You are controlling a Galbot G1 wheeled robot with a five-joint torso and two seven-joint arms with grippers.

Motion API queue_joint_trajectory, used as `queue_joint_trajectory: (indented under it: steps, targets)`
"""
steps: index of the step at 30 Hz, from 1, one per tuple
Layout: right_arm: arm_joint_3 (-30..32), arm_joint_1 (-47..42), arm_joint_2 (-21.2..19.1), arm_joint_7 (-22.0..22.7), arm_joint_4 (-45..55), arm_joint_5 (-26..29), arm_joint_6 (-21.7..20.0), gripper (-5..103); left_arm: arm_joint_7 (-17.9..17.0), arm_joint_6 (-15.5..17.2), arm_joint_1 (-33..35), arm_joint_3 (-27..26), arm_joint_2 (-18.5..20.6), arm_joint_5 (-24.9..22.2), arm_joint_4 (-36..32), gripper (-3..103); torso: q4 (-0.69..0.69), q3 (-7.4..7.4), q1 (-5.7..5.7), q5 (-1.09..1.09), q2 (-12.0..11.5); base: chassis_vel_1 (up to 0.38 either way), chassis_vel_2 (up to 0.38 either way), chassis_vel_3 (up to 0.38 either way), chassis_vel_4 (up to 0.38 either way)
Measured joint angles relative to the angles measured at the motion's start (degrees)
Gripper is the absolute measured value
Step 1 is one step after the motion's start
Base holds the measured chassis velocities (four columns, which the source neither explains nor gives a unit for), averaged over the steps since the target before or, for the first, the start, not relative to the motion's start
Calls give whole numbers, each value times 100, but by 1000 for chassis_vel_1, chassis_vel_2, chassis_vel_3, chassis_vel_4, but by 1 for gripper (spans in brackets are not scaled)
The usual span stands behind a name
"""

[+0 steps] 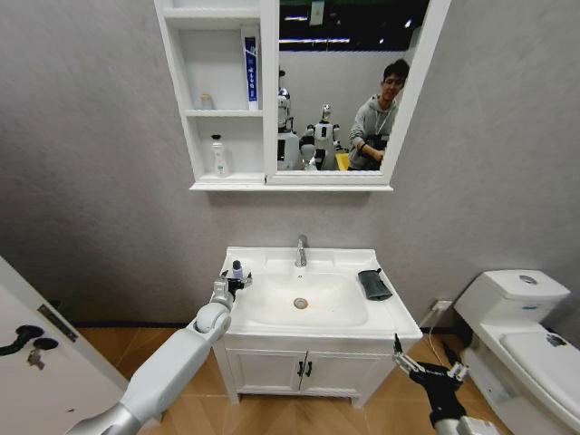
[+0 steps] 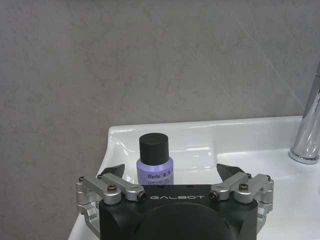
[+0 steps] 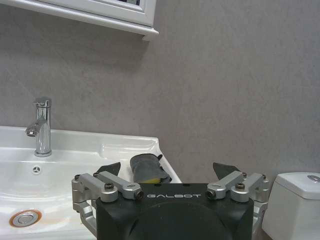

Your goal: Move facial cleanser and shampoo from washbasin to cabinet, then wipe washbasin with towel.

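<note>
A small lilac bottle (image 1: 236, 269) with a black cap stands upright on the washbasin (image 1: 385, 319) at its back left corner. My left gripper (image 1: 236, 281) is open at that corner, and in the left wrist view the bottle (image 2: 155, 160) stands between its spread fingers (image 2: 112, 172). The dark towel (image 1: 373, 284) lies folded on the basin's right rim. My right gripper (image 1: 428, 358) hangs open, low in front of the vanity's right corner, facing the towel (image 3: 145, 169). The cabinet (image 1: 181, 63) hangs above, with a blue tube (image 1: 250, 72) and a white bottle (image 1: 218, 156) on its shelves.
A chrome faucet (image 1: 301, 251) stands at the back of the bowl. Below the basin is a two-door vanity (image 1: 272, 370) with black handles. A white toilet (image 1: 526, 317) sits to the right, and a door with a black handle (image 1: 23, 340) to the left.
</note>
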Motion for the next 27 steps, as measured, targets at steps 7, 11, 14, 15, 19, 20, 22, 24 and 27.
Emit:
queue_joint_trajectory:
  steps: [7, 11, 14, 15, 19, 20, 22, 24, 27]
  targets:
    - [11, -6, -5, 6, 18, 40, 0, 100, -81, -19, -65, 14, -112, 84, 223, 100, 1, 0, 0, 0, 0, 0, 0, 0, 0]
    - [10, -14, -1, 8, 27, 47, 0, 100, -96, -24, -149, 19, -177, 104, 370, 100, 0, 0, 0, 0, 0, 0, 0, 0, 0]
    - [11, -19, 0, 9, 36, 51, 7, 100, -143, -21, -203, 37, -224, 106, 470, 100, 0, 0, 0, 0, 0, 0, 0, 0, 0]
    - [14, -19, -2, 9, 43, 55, 21, 100, -191, -2, -223, 41, -250, 97, 507, 100, 0, 0, 0, 0, 0, 0, 0, 0, 0]
    - [22, -21, -7, 9, 52, 69, 36, 100, -242, 24, -233, 47, -278, 71, 548, 100, 0, 0, 0, 0, 0, 0, 0, 0, 0]
    - [23, -21, -8, 9, 52, 76, 39, 100, -251, 28, -236, 48, -288, 71, 577, 100, 1, 0, 0, 0, 0, 0, 0, 0, 0]
    - [23, -20, -8, 9, 52, 79, 40, 100, -258, 33, -237, 48, -300, 70, 600, 100, 1, 0, 0, 0, 0, 0, 0, 0, 0]
    - [20, -19, -7, 8, 51, 80, 45, 100, -268, 39, -249, 43, -334, 38, 656, 101, 0, 0, 0, 0, 0, 0, 0, 0, 0]
    - [7, -36, -1, -9, 51, 75, 80, 100, -260, 38, -276, 26, -356, -19, 704, 92, 0, 0, 0, 0, 0, 0, 0, 0, 0]
